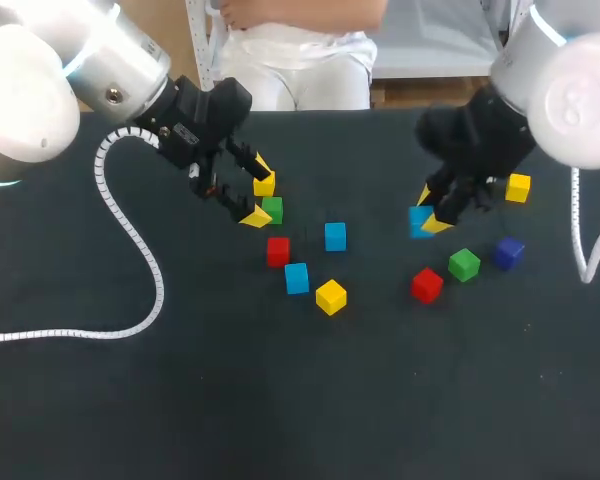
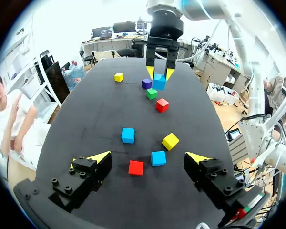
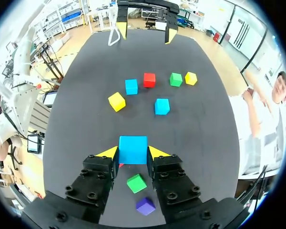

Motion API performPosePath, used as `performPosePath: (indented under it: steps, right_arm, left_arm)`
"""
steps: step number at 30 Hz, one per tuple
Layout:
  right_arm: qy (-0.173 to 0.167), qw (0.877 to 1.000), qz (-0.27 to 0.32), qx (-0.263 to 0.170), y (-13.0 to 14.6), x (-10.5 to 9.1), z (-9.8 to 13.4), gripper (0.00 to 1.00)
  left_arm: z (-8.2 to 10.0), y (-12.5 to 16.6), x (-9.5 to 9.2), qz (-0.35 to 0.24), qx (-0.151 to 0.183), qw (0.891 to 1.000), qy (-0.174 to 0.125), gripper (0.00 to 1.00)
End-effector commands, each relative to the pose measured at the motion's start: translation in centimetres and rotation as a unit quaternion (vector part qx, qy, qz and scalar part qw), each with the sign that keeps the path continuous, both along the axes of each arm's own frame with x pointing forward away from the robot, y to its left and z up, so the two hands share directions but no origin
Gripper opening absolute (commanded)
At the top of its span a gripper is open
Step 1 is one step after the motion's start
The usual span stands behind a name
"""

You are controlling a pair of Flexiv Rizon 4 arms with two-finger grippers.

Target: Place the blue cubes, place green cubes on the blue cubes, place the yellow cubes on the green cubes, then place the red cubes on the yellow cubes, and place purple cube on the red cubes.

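Table [image 1: 310, 410]: only furniture noted. Top covered w/ black matte surface, taken up by nearly whole head view; far edge seen running straight along back. Few pale specks noted on surface twd front right (dust or lint, cannot be told). Lighting: even, diffuse; only soft, short shadows cast on top, no hard glare seen. In both wrist views same dark top [image 2: 86, 119] seen side to side, w/ faint grey sheen picked up twd far end.
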State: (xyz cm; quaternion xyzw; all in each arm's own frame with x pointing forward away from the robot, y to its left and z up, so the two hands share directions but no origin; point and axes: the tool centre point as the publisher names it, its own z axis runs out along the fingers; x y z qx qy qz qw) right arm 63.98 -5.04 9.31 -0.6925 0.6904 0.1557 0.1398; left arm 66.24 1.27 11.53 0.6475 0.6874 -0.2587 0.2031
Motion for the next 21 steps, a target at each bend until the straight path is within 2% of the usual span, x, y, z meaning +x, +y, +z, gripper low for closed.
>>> performPosePath:
  steps: [1,8,16,21]
  right_arm:
    - [0.002,1.000,0.003,0.004,0.7,0.6,-0.6,0.00]
    - [0.020,0.999,0.038,0.009,2.7,0.6,-1.9,0.00]
    - [0.022,0.999,0.038,0.026,3.3,2.0,-2.9,0.00]
    - [0.036,0.998,0.031,0.038,3.8,2.5,-3.7,0.00]
  left_arm:
    - [0.0,0.0,0.1,0.000,0.002,1.000,0.001,1.00]
    - [0.0,0.0,0.1,0.000,0.002,1.000,0.001,1.00]
    - [0.0,0.0,0.1,0.000,0.002,1.000,0.001,1.00]
    - [0.0,0.0,0.1,0.000,0.002,1.000,0.001,1.00]
